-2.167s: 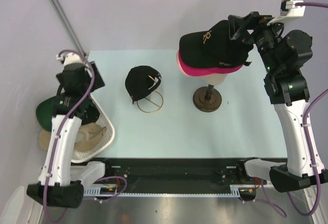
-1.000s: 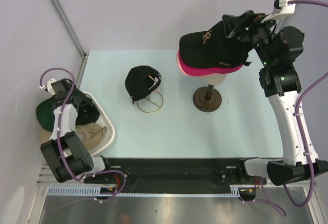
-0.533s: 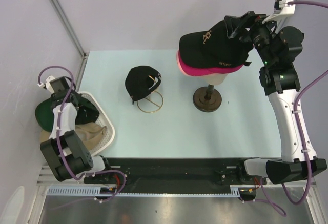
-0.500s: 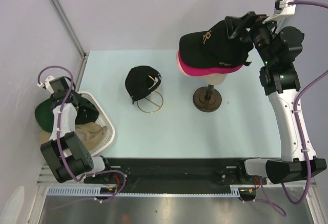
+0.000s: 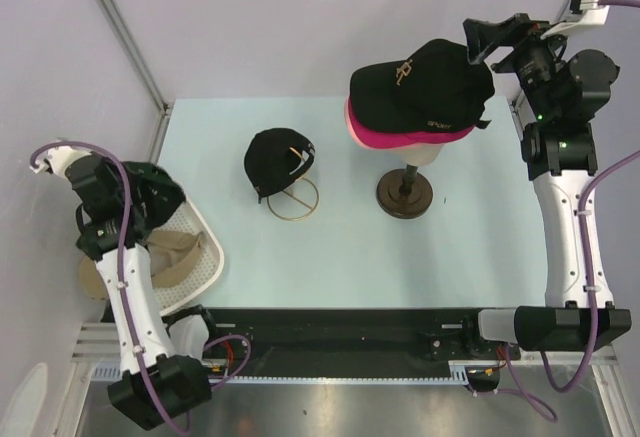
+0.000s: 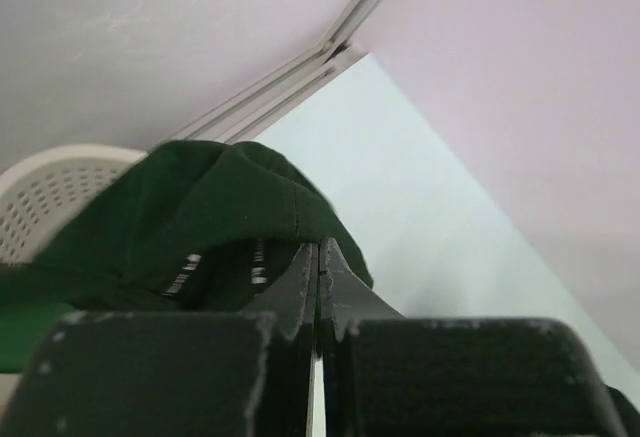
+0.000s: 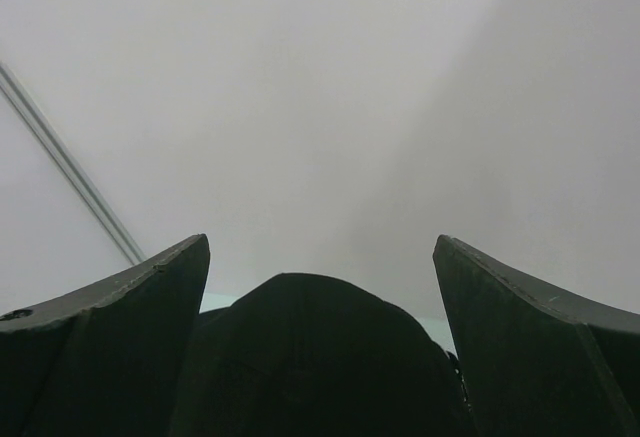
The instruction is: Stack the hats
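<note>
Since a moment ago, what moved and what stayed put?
The left gripper snapped shut on the dark green cap and lifted it from the white basket. The right gripper, open, backed away to the right from the black cap. Unchanged: the black cap over the magenta cap on the mannequin head, the small black cap on its wire stand, and the tan cap in the basket.

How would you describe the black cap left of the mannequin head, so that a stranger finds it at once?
On the blue table, look left of the mannequin head to a gold wire stand. The black cap sits on it alone; the other black cap, with a gold logo, tops a magenta cap on the head.
</note>
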`<state>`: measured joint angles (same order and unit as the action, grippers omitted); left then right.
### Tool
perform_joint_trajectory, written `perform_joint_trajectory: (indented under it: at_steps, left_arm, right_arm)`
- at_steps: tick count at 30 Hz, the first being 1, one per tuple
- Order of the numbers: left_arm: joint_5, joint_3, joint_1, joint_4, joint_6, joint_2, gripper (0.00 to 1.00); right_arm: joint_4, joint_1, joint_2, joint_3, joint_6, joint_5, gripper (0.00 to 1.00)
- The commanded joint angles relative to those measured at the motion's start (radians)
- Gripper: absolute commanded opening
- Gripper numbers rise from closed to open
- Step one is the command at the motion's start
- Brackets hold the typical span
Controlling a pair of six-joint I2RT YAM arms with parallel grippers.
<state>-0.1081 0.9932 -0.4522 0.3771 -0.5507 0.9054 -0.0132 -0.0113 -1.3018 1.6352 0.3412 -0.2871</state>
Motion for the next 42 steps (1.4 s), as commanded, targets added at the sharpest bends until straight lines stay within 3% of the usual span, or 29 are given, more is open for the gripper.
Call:
perform_joint_trajectory:
  at_steps: [1,7,12,18,23,33,38,42]
  left_arm:
    - [0.087,0.103,-0.008,0.002,-0.012,-0.048,0.0]
    - [0.203,0.211,0.0,-0.064,-0.055,-0.042,0.0]
    - [0.246,0.32,0.076,-0.096,-0.069,0.013,0.0]
    - [0.176,0.502,0.291,-0.113,-0.046,0.165,0.0]
    - [0.209,0.653,0.363,-0.133,-0.061,0.277,0.0]
    - [0.249,0.792,0.426,-0.194,-0.093,0.434,0.0]
    - [0.26,0.802,0.441,-0.251,-0.141,0.501,0.0]
    - [0.272,0.826,0.443,-0.309,-0.199,0.567,0.0]
  right_arm:
    - [-0.079,-0.016,-0.001,0.074,0.048,-0.05,1.0]
    - [-0.053,0.008,-0.022,0.146,0.055,-0.101,0.99]
    - [0.07,0.115,-0.045,0.253,-0.011,-0.132,0.99]
    - [0.165,0.31,-0.128,0.432,-0.07,-0.199,0.99]
    - [0.35,0.541,-0.243,0.632,-0.191,-0.193,0.99]
    - [0.331,0.778,-0.44,0.667,-0.31,-0.107,0.96]
    - [0.323,0.8,-0.562,0.756,-0.317,-0.047,0.93]
    - [0.199,0.804,-0.603,0.697,-0.252,-0.057,0.91]
